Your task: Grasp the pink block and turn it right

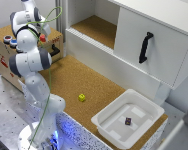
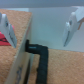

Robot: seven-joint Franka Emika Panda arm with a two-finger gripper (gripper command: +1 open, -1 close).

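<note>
A pinkish-red block shows in both views. The nearest candidate is this block, on the wooden box; a small dark, purplish block (image 1: 128,121) lies on the floor of the white tray (image 1: 105,126). It sits near the tray's middle, apart from all four walls, so there is probably room for fingers to come down on either side of it.

The tray stands on the cork-topped table (image 1: 69,77), at about 4 o'clock from a small yellow cube (image 1: 82,97) that lies alone on the open cork. At 12 o'clock from the tray rises a white cabinet (image 1: 159,35), its door carrying a black handle (image 1: 145,47).

The arm (image 1: 31,60) is folded upright at the exterior view's left, far from the tray, at roughly 10 o'clock from it. This reads as a move near the pinkish-red block, not a resting pose. Its wrist looks down over a wooden box (image 1: 4,55) with a dark grip (image 2: 41,56) on its side. In the wrist view the gripper (image 2: 39,27) is released, its two pale fingers (image 2: 72,25) spread wide with nothing between them.

By my judgement the task has not begun. The arm must first move to the pinkish-red block on the wooden box close by. Only then can it close on the block and rotate it.
</note>
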